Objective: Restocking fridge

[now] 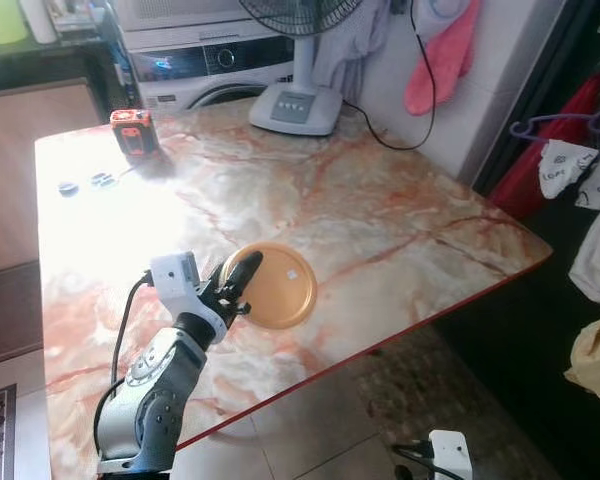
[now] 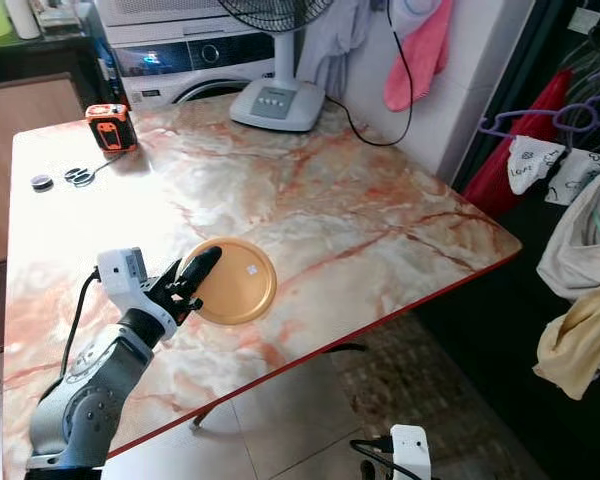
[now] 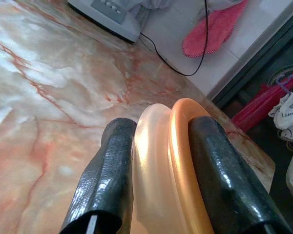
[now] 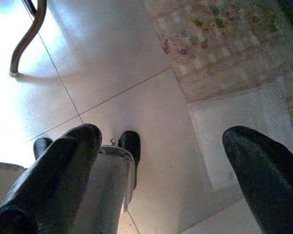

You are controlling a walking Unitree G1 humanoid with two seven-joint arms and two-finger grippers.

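A round orange plate is held above the marble table near its front edge. My left gripper is at the plate's left rim, shut on it. In the left wrist view the orange plate stands between the two black fingers, pinched by its rim. My right gripper hangs low beside the table, open, with floor tiles under it and nothing between its fingers.
A fan base stands at the table's back edge with its cable trailing right. An orange and black device and small dark items lie at the back left. A washing machine is behind. Clothes hang at right.
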